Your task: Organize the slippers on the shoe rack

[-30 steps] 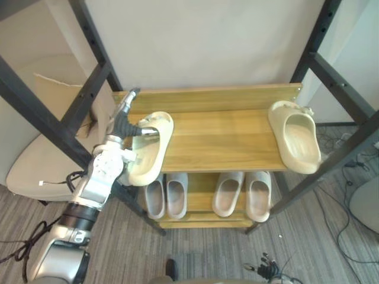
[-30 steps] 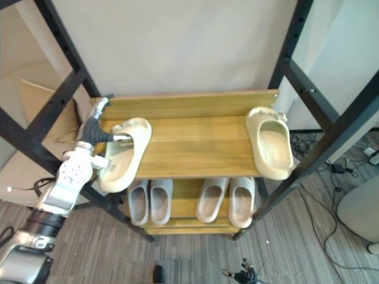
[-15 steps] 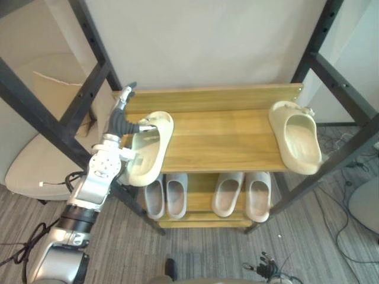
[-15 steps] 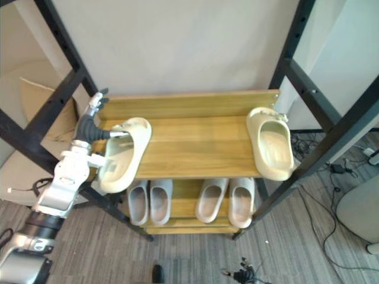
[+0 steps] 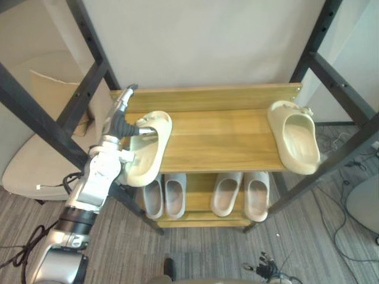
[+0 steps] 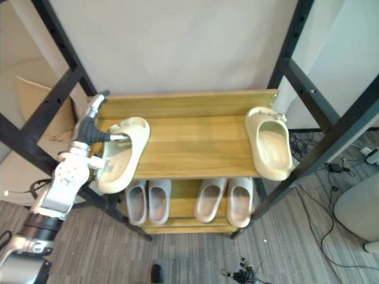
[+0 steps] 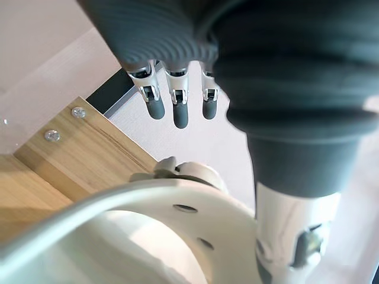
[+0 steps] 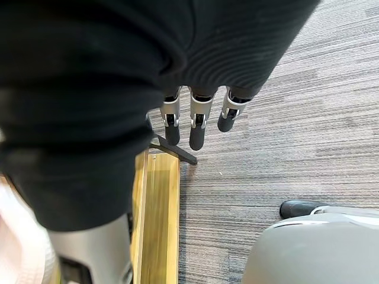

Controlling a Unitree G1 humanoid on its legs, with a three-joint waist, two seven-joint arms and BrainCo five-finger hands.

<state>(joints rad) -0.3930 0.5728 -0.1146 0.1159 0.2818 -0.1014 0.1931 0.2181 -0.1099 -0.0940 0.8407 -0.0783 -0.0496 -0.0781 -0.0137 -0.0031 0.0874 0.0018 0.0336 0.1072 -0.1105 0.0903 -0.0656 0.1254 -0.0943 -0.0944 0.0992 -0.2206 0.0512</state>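
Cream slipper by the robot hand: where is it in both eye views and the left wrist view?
Left eye view: cream slipper at the left end of the top shelf, overhanging its front edge, beside the left robot hand.
Right eye view: same spot, left end.
Left wrist view: close up, right beside that hand.
Shared landmark: the wooden top shelf.

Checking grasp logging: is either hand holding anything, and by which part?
Nothing is gripped. The left hand has straight fingers; just its thumb touches the rim of the left cream slipper. The right hand hangs open over the floor.
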